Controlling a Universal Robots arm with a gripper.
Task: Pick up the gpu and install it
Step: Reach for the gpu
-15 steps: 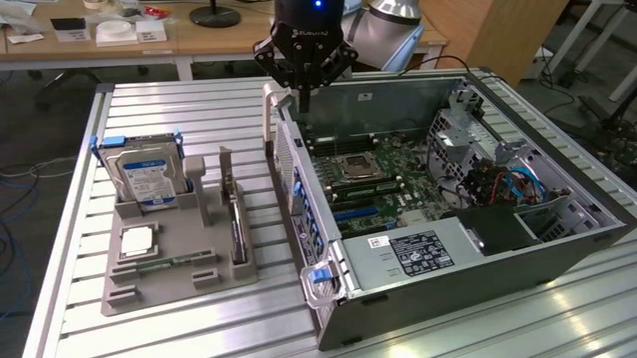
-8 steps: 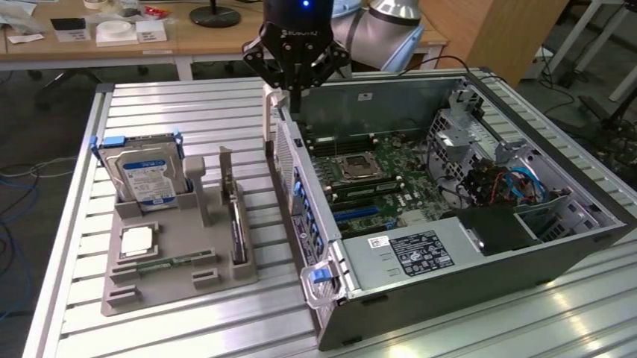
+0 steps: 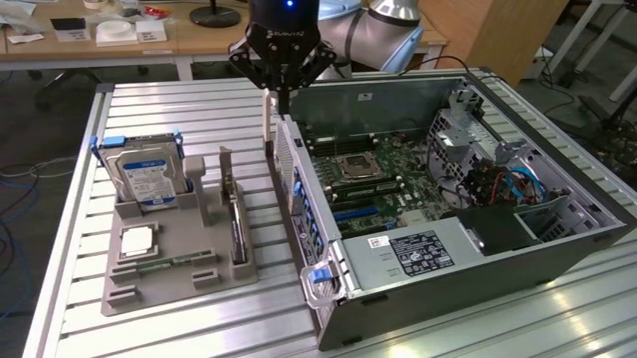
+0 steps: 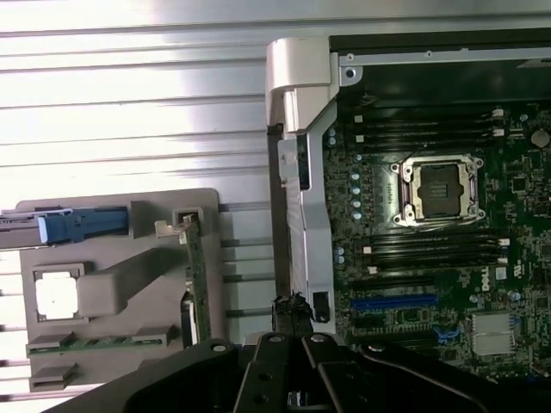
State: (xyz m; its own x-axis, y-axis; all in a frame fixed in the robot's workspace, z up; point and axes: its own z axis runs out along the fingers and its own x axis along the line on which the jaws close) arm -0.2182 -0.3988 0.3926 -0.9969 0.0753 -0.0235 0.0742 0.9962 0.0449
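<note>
Hovering with my pincer (image 3: 282, 103) pinched shut, empty, above wall of open computer case (image 3: 297, 171), toward worktop (image 3: 179, 112) back edge. Gpu (image 3: 237, 224) stands upright in grey tray (image 3: 164, 291) beside case: pick-up not yet done, install pending.

Case rim (image 3: 282, 153) between tray (image 3: 169, 289) and motherboard (image 3: 398, 168)

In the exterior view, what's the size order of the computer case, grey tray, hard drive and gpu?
1. computer case
2. grey tray
3. hard drive and gpu, left unranked: the gpu stands edge-on, longer but much thinner.
</note>
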